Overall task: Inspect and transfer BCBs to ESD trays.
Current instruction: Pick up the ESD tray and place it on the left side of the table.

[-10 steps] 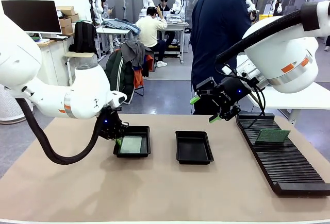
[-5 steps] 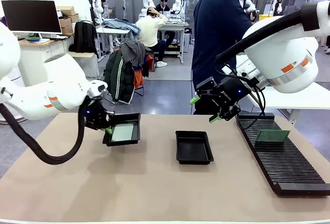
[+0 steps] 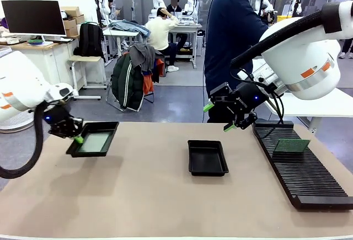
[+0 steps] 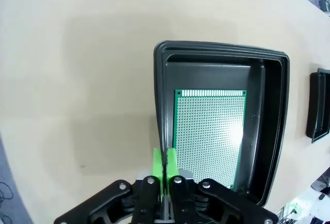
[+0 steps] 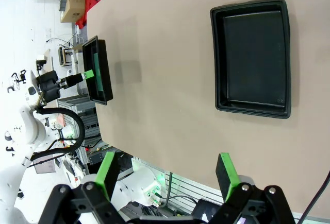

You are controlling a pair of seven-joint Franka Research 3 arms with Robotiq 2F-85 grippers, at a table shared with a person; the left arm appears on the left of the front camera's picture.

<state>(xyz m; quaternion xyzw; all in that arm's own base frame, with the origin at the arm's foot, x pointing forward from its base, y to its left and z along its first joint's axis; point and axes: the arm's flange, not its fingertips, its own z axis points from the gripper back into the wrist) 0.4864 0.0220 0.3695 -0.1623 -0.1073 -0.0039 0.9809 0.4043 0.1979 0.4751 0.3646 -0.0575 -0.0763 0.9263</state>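
BCB (image 4: 209, 131) lies flat in ESD tray (image 4: 221, 49), just past L gripper (image 4: 165, 164) fingertips. L gripper is clamped tight on tray's near rim, green pads pinched w/ the rim wall between them. Tray hangs tilted, looks clear of table (image 3: 138, 196). 2nd tray (image 3: 208, 158) sits flat on table, well away from L gripper, nearer R gripper (image 3: 218, 117), low & just in front of it. R gripper jaws are spread wide, nothing in them. 2nd BCB (image 3: 291, 145) stands upright in black rack (image 3: 309, 182), on R gripper's side away from the trays.
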